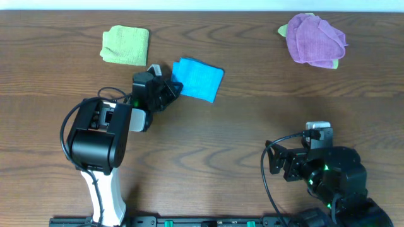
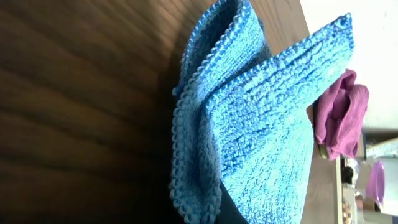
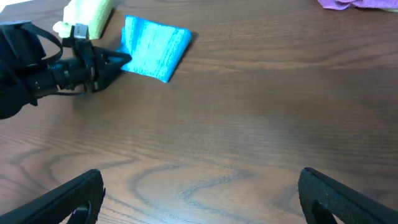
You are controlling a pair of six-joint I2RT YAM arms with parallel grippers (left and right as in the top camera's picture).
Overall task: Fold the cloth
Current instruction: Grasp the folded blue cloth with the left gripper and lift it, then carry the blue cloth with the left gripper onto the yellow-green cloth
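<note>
We are looking at the blue cloth (image 1: 201, 78), which is lying folded on the wooden table (image 1: 252, 120), a little left of centre and towards the far side. The left gripper (image 1: 175, 88) is reaching in at the cloth's left edge, and its fingers are coming together to a point there, pinching that edge. In the left wrist view the cloth's layers are standing slightly apart near the camera. The right gripper (image 3: 200, 186) is hanging over bare wood at the near right, well apart from the cloth, with its fingers spread wide. A green cloth (image 1: 126, 44) is sitting folded at the far left, and a crumpled purple cloth (image 1: 314, 38) is sitting at the far right.
</note>
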